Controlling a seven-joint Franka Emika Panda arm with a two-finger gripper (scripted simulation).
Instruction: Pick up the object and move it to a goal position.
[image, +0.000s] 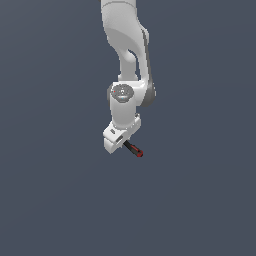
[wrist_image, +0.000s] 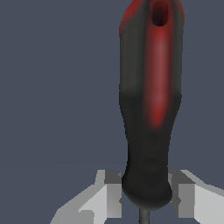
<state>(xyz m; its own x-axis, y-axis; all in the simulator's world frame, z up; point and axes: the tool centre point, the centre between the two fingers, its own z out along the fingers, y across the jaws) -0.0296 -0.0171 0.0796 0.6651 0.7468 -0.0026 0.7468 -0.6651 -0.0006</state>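
The screwdriver, with a black handle and a red end, sticks out from under the white hand toward the exterior view's right. My gripper is closed around it. In the wrist view the handle fills the frame, its red end with a hole pointing away from the hand. My gripper has its grey fingers pressed on both sides of the handle's narrow end, where the thin shaft begins. The shaft is almost wholly hidden. No goal marker shows in either view.
A plain dark grey-blue surface lies all around. The white arm comes down from the top of the exterior view.
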